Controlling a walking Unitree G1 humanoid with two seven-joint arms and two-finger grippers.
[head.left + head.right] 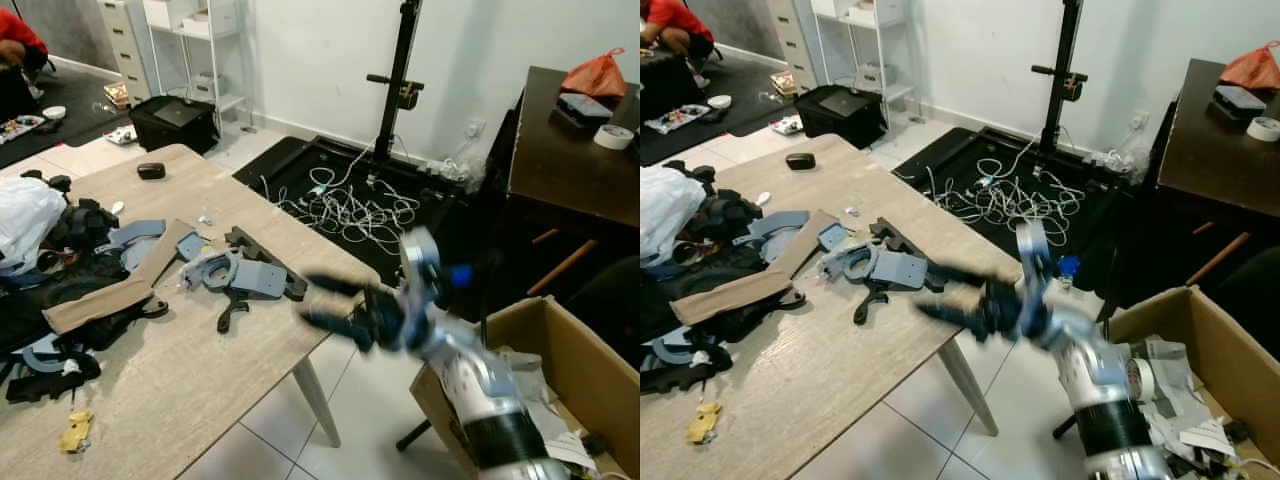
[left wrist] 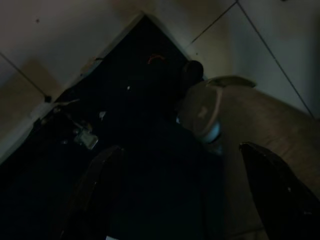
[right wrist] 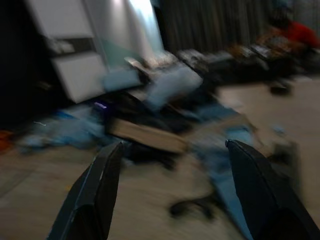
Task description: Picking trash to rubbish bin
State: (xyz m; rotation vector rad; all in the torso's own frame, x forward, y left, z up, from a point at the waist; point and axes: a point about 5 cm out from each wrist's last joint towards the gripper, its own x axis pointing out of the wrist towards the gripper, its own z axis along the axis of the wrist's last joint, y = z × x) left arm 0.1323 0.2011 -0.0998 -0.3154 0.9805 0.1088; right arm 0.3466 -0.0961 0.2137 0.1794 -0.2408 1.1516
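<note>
A crumpled yellow scrap [image 1: 75, 431] lies at the near left edge of the pale wood-grain tabletop [image 1: 190, 385], in front of black fabric and grey-blue plastic parts [image 1: 235, 272]. Well to its right, the right tool [image 1: 325, 302], motion-blurred, hangs at the tabletop's right edge with its two black fingers spread and nothing between them. Further right on the floor stands a brown cardboard box [image 1: 585, 360] holding crumpled paper. The left tool [image 2: 180, 195], released, shows over dim floor.
</note>
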